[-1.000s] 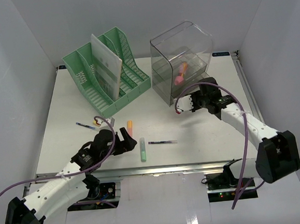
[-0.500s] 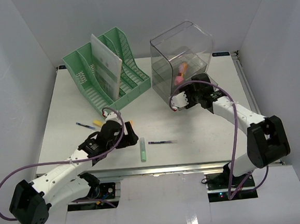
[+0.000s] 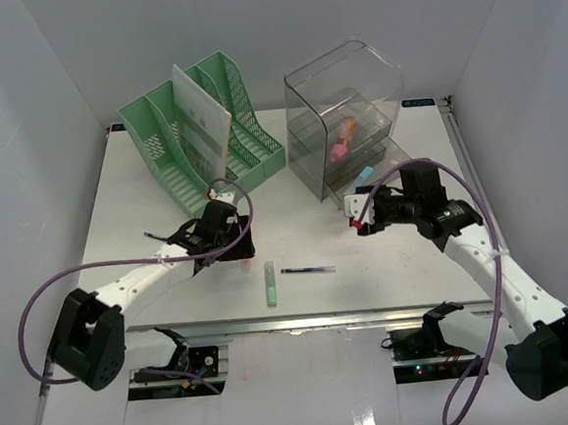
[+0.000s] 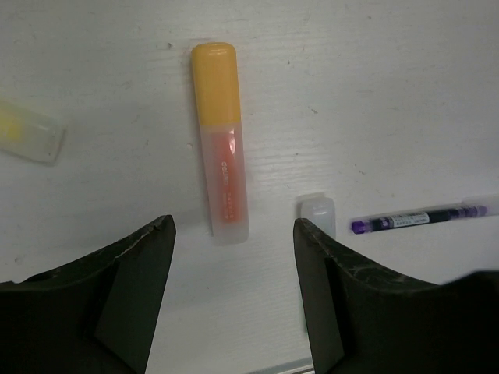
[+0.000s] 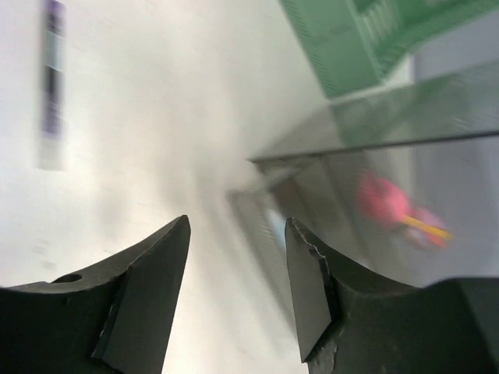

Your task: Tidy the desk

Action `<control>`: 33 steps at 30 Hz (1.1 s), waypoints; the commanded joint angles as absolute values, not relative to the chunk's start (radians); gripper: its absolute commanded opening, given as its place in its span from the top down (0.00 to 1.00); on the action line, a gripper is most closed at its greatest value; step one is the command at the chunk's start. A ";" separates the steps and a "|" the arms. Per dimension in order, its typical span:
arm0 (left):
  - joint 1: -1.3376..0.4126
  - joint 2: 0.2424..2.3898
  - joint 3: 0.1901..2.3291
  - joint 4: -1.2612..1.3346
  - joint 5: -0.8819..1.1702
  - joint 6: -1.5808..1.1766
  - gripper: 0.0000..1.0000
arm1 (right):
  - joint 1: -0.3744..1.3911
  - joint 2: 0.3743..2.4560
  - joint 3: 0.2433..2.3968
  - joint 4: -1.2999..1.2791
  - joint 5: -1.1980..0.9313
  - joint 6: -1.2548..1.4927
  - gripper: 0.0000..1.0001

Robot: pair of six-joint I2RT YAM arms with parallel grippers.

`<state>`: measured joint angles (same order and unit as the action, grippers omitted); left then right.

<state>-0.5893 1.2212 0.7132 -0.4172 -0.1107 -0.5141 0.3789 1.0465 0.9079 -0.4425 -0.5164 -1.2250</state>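
Note:
The white desk (image 3: 117, 216) holds loose pens. My left gripper (image 3: 229, 244) is open and hovers low over an orange highlighter (image 4: 222, 171), whose clear end lies between the open fingers in the left wrist view (image 4: 232, 251); the top view mostly hides it. A green highlighter (image 3: 270, 283) and a purple pen (image 3: 308, 270) lie to its right. My right gripper (image 3: 357, 217) is open and empty, just in front of the clear drawer box (image 3: 345, 109). The right wrist view (image 5: 236, 234) is blurred.
A green file rack (image 3: 204, 130) with a white sheet stands at the back left. The clear box holds a pink item (image 3: 341, 147); its lower drawer (image 3: 360, 182) sticks out with a blue item inside. A blue pen (image 3: 158, 238) and a yellow highlighter (image 4: 27, 132) lie left.
My left gripper has moved away from the front edge and over the orange highlighter. My right gripper has drawn back from the clear box, and the lower drawer now sticks out.

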 commanded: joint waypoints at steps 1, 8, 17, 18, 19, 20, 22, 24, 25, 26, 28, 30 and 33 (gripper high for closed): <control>-0.577 1.356 0.796 -0.452 -0.080 -0.417 0.29 | 0.348 0.984 0.786 -0.446 -0.777 -1.032 0.42; -0.575 1.493 0.862 -0.439 -0.103 -0.390 0.38 | 0.176 0.914 0.769 -0.434 -0.988 -0.947 0.44; -0.575 1.568 0.861 -0.427 -0.101 -0.396 0.56 | 0.094 0.876 0.762 -0.434 -1.046 -0.919 0.45; -0.575 1.568 0.861 -0.426 -0.101 -0.397 0.58 | 0.094 0.876 0.762 -0.433 -1.051 -0.919 0.45; -0.575 1.559 0.858 -0.424 -0.105 -0.398 0.61 | 0.084 0.873 0.762 -0.434 -1.057 -0.916 0.45; -0.575 1.549 0.855 -0.421 -0.109 -0.400 0.65 | 0.076 0.871 0.762 -0.434 -1.061 -0.914 0.45; -0.575 1.522 0.852 -0.416 -0.111 -0.402 0.74 | 0.067 0.869 0.763 -0.433 -1.069 -0.910 0.46; -0.575 1.480 0.850 -0.408 -0.107 -0.397 0.78 | 0.054 0.868 0.765 -0.433 -1.076 -0.901 0.46; -0.575 1.457 0.848 -0.401 -0.103 -0.389 0.80 | 0.048 0.867 0.765 -0.433 -1.078 -0.898 0.46; -0.576 1.426 0.847 -0.396 -0.090 -0.381 0.83 | 0.039 0.866 0.768 -0.433 -1.084 -0.892 0.46; -0.591 1.374 0.848 -0.374 -0.063 -0.323 0.87 | 0.021 0.859 0.770 -0.430 -1.094 -0.883 0.46; -0.626 1.320 0.859 -0.355 -0.044 -0.256 0.92 | -0.004 0.854 0.771 -0.428 -1.110 -0.871 0.47; -0.726 1.303 0.899 -0.322 -0.024 -0.113 0.94 | -0.048 0.849 0.772 -0.419 -1.121 -0.855 0.47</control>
